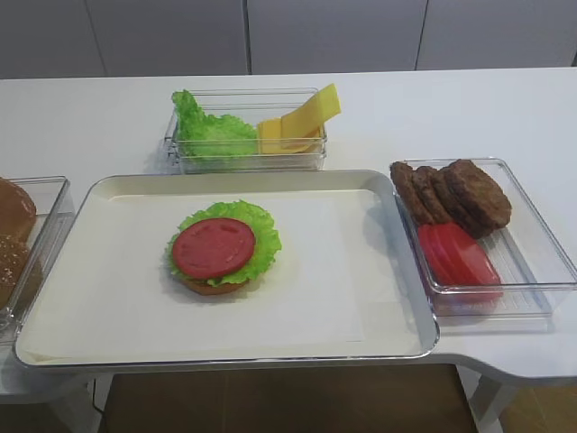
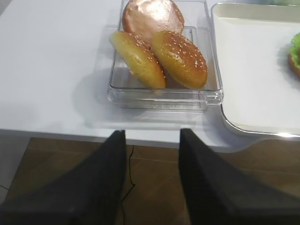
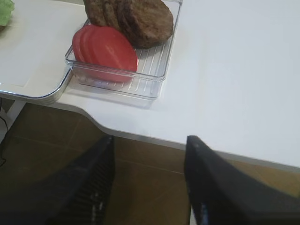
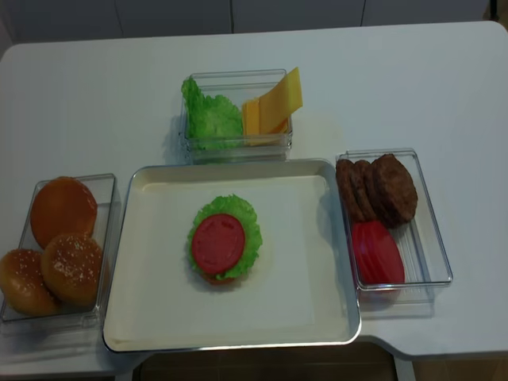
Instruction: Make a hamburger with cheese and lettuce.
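Note:
The hamburger (image 1: 223, 248) (image 4: 225, 248) lies left of centre on the white tray (image 1: 379, 271): a tan bun base, a ruffled green lettuce leaf (image 1: 261, 236) and a red tomato round on top. More lettuce (image 4: 208, 117) and the yellow cheese slices (image 1: 302, 122) (image 4: 274, 107) share a clear box behind the tray. My right gripper (image 3: 150, 138) hangs open over the floor, in front of the table's edge, with nothing between its fingers. My left gripper (image 2: 152, 132) is open and empty too, just off the front edge before the bun box. Neither gripper shows in the high views.
A clear box (image 2: 164, 99) at the left holds three buns (image 4: 71, 266). At the right, another clear box (image 3: 117, 86) holds dark patties (image 3: 140, 18) and tomato slices (image 3: 105, 49). The table's front edge has a curved notch (image 3: 101, 124).

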### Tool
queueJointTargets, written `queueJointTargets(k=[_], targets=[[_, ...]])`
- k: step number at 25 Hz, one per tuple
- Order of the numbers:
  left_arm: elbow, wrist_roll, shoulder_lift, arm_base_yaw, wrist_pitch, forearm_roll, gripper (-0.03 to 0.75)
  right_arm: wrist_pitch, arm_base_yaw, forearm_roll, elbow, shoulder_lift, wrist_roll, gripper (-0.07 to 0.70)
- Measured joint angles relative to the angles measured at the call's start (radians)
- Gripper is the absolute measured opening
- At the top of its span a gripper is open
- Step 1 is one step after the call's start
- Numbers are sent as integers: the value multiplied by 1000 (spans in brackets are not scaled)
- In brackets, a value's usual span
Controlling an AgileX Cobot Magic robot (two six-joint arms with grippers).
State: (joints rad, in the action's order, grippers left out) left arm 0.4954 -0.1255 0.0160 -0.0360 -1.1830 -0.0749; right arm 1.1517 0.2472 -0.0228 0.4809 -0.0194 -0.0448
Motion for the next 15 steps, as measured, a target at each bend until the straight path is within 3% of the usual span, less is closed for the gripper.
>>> queueJointTargets(k=[3, 9, 15], targets=[[0, 0, 0, 0, 0, 0, 285, 0, -26, -2, 0, 0, 0, 367], [0, 0, 0, 0, 0, 0, 285, 0, -167, -2, 0, 0, 0, 366], [0, 0, 0, 0, 0, 0, 285, 0, -179, -2, 0, 0, 0, 366]])
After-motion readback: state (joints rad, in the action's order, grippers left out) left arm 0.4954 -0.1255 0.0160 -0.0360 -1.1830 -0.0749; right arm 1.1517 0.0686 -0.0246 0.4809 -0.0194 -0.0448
